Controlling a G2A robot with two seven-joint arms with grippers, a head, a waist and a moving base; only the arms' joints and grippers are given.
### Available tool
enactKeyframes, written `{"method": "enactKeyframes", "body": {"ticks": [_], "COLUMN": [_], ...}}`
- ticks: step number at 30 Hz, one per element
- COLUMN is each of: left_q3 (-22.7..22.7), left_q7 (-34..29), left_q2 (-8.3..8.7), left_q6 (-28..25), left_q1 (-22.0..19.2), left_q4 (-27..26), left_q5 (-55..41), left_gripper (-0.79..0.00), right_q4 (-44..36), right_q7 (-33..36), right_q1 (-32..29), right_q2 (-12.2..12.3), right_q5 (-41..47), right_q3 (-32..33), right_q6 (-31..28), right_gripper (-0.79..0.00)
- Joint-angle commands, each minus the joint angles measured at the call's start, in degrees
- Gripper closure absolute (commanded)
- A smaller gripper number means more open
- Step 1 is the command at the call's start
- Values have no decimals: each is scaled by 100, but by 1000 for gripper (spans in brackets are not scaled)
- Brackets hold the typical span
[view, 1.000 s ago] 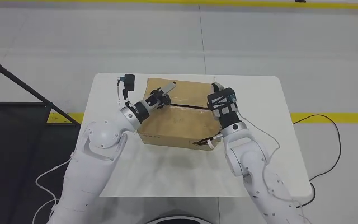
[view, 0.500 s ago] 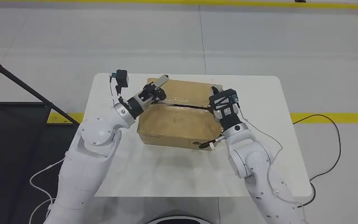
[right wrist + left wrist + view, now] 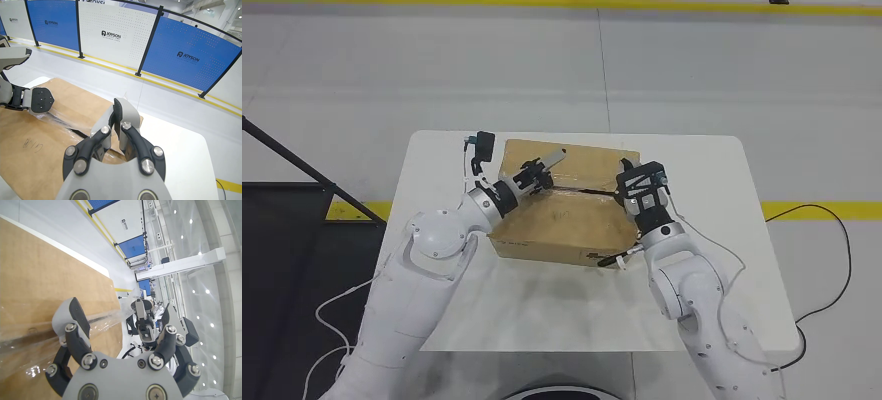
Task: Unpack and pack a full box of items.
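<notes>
Sitting mid-way across the white bench (image 3: 712, 290), the closed cardboard box (image 3: 562, 215) has clear tape (image 3: 105, 317) running along its top seam. The left end effector (image 3: 543, 167) hangs over the left part of that seam with its fingers spread wide, the lower one right at the tape. The right end effector (image 3: 629, 168) is at the seam's right end with its fingers pressed together; whether they pinch any tape cannot be told.
</notes>
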Motion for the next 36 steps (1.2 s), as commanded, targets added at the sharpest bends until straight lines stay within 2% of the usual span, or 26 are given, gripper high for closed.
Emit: {"method": "enactKeyframes", "body": {"ticks": [1,20,21,24,27,31,36], "left_q3": [33,454,460,472,471,473,510], "left_q7": [9,49,54,62,65,66,75], "left_q2": [-2,-69,-71,-75,-77,-80,-88], "left_q6": [10,52,46,43,48,47,53], "left_q1": [-3,-242,-245,-251,-253,-244,-233], "left_q4": [-20,228,238,269,287,281,248], "left_q5": [29,162,162,169,159,146,155], "left_gripper": [-785,-785,-785,-785,-785,-785,-785], "right_q4": [25,64,58,55,41,-35,-203], "right_q7": [2,184,194,254,295,330,310], "right_q1": [6,-154,-159,-179,-195,-246,-359], "right_q2": [-10,-86,-89,-98,-105,-108,-103], "right_q5": [-10,186,192,226,294,376,491], "right_q3": [-1,111,118,140,189,295,468], "right_q6": [16,-80,-90,-104,-123,-134,-165], "right_gripper": [0,-9,-28,-219,-320,-376,-391]}}
